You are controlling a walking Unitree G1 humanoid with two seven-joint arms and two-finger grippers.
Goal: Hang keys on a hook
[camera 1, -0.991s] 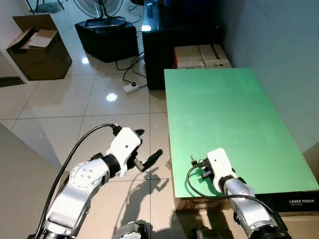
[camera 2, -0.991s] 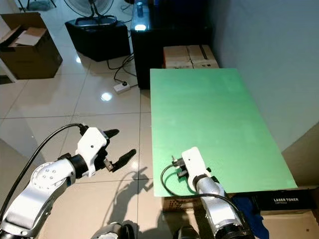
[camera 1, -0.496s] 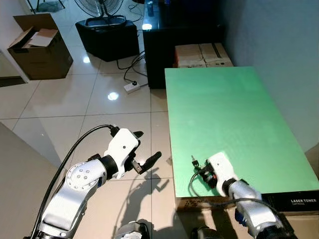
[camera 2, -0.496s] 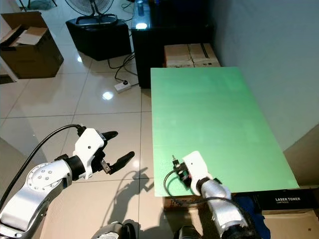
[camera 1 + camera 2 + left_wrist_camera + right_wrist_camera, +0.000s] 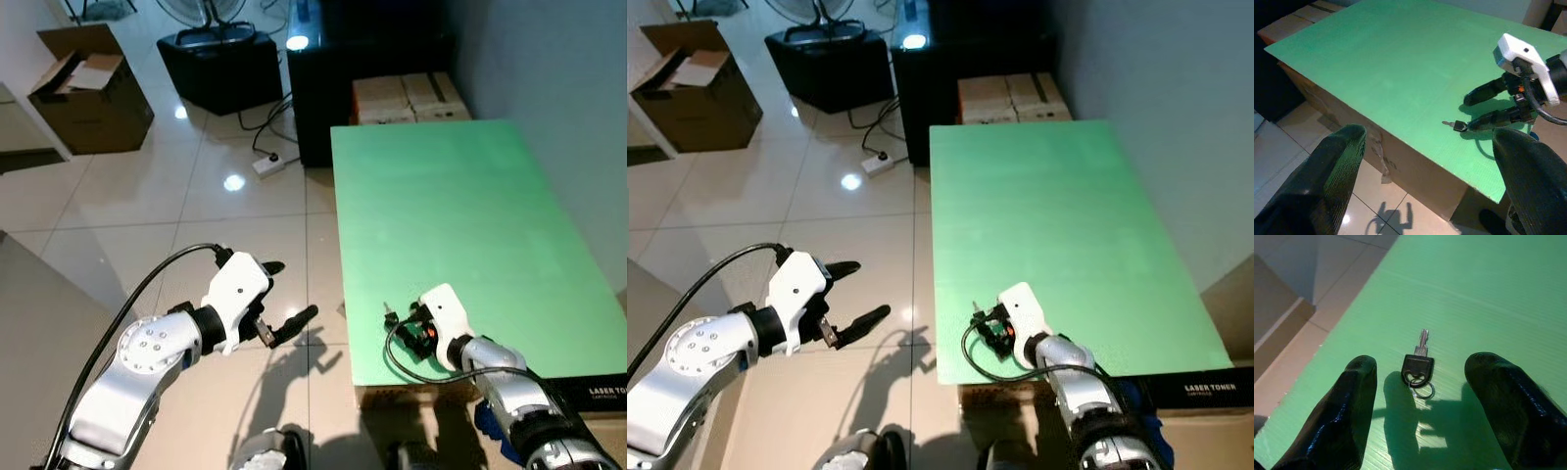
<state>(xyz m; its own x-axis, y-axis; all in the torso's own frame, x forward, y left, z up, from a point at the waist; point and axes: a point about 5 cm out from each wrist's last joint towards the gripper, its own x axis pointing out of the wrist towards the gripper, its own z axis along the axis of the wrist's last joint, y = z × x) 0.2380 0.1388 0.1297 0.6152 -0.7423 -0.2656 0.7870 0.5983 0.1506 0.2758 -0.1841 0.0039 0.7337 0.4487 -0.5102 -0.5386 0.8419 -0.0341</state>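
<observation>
A small key (image 5: pixel 1419 363) with a black head and a metal ring lies flat near the front left corner of the green table top (image 5: pixel 460 196). My right gripper (image 5: pixel 405 324) is low over the table, open, with one finger on either side of the key (image 5: pixel 1455 126) and touching nothing. The key (image 5: pixel 389 314) points away from the gripper, toward the table's left edge. My left gripper (image 5: pixel 290 291) hangs open over the tiled floor, left of the table, holding nothing.
Two taped cardboard boxes (image 5: pixel 411 96) and a black cabinet (image 5: pixel 333 69) stand behind the table. A power strip (image 5: pixel 267 163) with cables lies on the floor. A black fan base (image 5: pixel 217 67) and an open cardboard box (image 5: pixel 93 88) stand at the far left.
The whole view has shifted a little, so the camera moved. My right gripper has stayed open around the key and my left arm has stayed beside the table.
</observation>
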